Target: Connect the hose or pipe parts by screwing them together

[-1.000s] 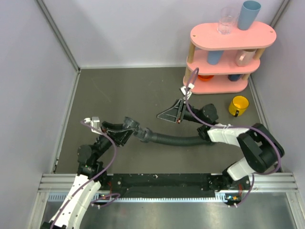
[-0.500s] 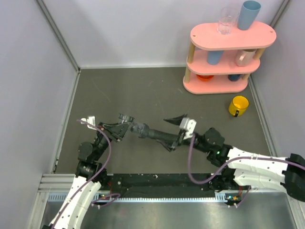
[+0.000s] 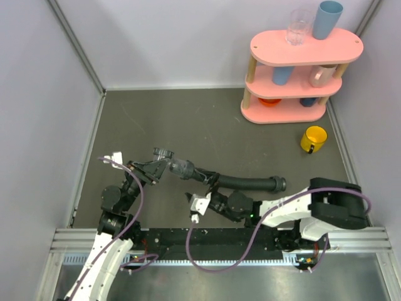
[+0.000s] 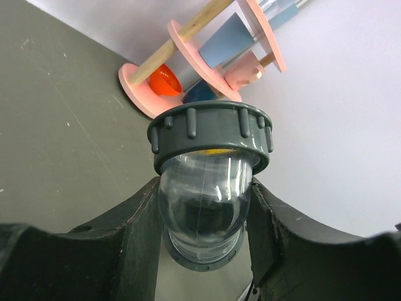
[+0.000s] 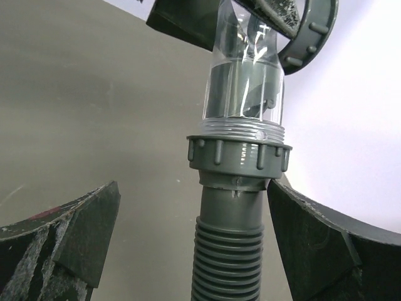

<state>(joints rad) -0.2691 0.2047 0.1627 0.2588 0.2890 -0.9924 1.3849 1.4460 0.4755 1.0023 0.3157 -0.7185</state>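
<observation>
My left gripper (image 3: 158, 168) (image 4: 203, 186) is shut on the elbow fitting (image 3: 176, 167) (image 4: 203, 207), a clear bend with a dark-grey ring nut (image 4: 210, 135) on top. The ribbed black hose (image 3: 245, 183) (image 5: 229, 263) runs right from it along the table to its free cuff (image 3: 277, 184). A second ring nut (image 5: 238, 153) sits where the hose cuff meets the clear fitting (image 5: 245, 88), with threads showing just above the nut. My right gripper (image 3: 202, 187) (image 5: 194, 188) is open, its fingers on either side of the hose just below that nut. One finger (image 5: 294, 213) lies close beside the nut.
A pink three-tier shelf (image 3: 301, 47) with cups and a glass stands at the back right. In front of it sits a yellow mug (image 3: 314, 138). Grey walls enclose the dark table (image 3: 188, 119) on the left, back and right. Purple cables loop by both arms.
My right arm has moved slightly nearer and to the left. Its gripper has opened and now straddles the hose by the nut. The hose has shifted; the left grip is unchanged.
</observation>
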